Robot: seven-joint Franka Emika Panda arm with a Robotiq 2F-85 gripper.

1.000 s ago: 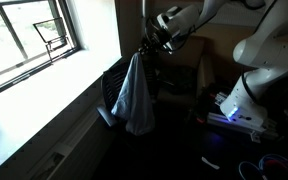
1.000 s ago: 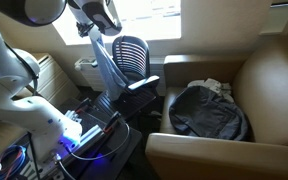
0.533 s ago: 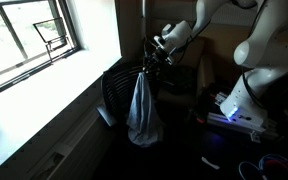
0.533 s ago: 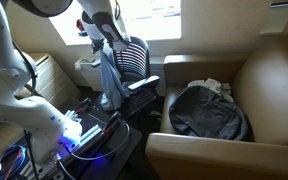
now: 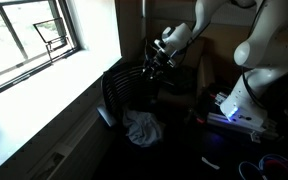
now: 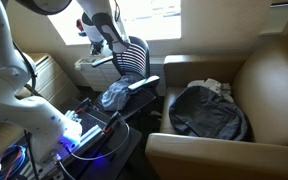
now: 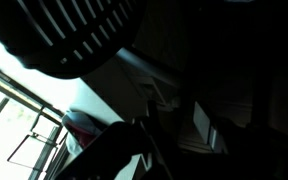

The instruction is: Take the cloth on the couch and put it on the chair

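The claw is parked up by the top of the chair's backrest. Nothing's seen hanging from it, and the jaws are partly open, but whether they're still moving can't be told.

At about 6 o'clock from the claw, the cloth is seen bunched in a heap on the chair seat, so the drop-off looks basically done. In an exterior view the cloth seems to be sitting toward the seat's 7 o'clock edge rather than in the middle, though that can't be called for sure.

What could be messed up from here:
- the backrest gets clipped when the arm is pulled away, the chair gets swivelled or jolted, and the heap is shaken loose
- if a fold is overhanging, the cloth could be dragged off by its own weight onto the floor below
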